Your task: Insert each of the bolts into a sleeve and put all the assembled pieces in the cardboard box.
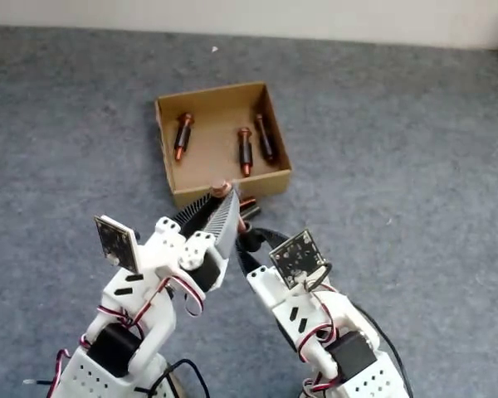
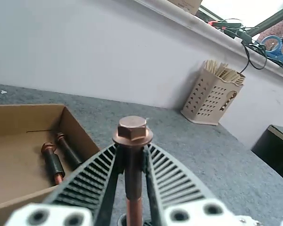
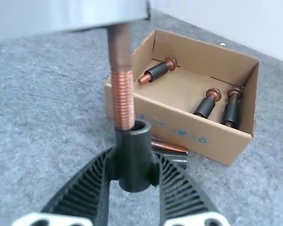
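My left gripper (image 2: 132,157) is shut on a copper bolt (image 2: 132,133), head up, just in front of the cardboard box (image 1: 171,149). Below it, my right gripper (image 3: 134,165) is shut on an upright black sleeve (image 3: 134,157). The bolt's threaded tip (image 3: 121,101) sits at the edge of the sleeve's mouth. In the high view the left gripper (image 1: 223,201) and the right gripper (image 1: 247,240) meet by the box's near wall. Three assembled pieces (image 1: 246,151) lie inside the box. A loose bolt (image 3: 172,147) and a loose sleeve (image 3: 183,161) lie on the carpet against the box.
Grey carpet surrounds the box on all sides. A beige holder full of sticks (image 2: 212,94) stands against the white wall, far from the arms. A dark object (image 2: 276,150) sits at the carpet's edge.
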`<action>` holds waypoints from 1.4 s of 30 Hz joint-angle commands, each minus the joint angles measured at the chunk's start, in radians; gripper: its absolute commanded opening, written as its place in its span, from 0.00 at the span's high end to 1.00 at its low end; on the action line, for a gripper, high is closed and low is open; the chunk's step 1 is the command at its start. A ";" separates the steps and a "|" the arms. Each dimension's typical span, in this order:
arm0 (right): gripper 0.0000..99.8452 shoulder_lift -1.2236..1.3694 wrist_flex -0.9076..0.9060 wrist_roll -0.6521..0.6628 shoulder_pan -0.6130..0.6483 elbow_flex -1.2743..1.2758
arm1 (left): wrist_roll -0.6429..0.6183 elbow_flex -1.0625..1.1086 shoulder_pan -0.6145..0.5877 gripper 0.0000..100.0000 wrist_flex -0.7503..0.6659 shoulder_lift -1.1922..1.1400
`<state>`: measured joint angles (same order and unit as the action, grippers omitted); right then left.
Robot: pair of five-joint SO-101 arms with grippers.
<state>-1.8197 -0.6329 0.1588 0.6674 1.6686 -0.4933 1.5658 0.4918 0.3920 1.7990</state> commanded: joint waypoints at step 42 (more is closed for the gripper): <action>1.00 -0.016 0.036 0.104 0.012 0.042 | 0.011 0.041 0.018 0.99 -0.026 0.012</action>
<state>-1.8213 -0.6299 0.2555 0.6705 1.6701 -0.4933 1.6164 0.5071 0.3844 1.8021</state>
